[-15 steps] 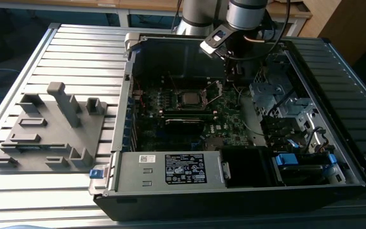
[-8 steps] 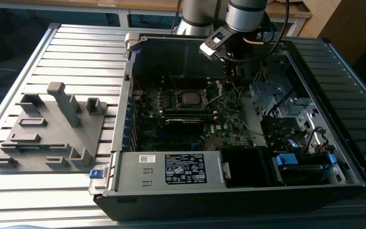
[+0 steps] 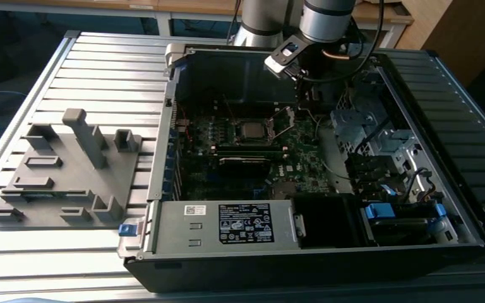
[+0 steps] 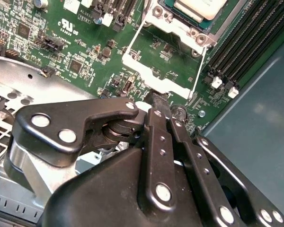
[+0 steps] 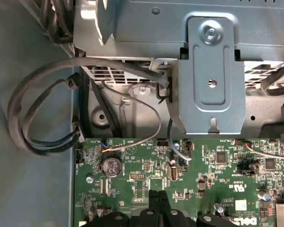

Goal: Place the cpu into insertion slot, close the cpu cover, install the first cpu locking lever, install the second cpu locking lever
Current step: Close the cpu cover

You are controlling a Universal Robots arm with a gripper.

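Deep inside the open computer case (image 3: 310, 273), the black metal fingers (image 4: 155, 137) of the gripper (image 4: 160, 100) are pressed together. Their tips sit at the edge of the cpu cover (image 4: 175, 89); I cannot tell if they touch it. That thin shiny frame lies flipped open over the bumpy green board (image 5: 203, 165). The cpu (image 4: 195, 8), flat and dull silver, rests in the insertion slot (image 4: 177, 26), half cut off. A white label (image 3: 244, 224) has print too small to read.
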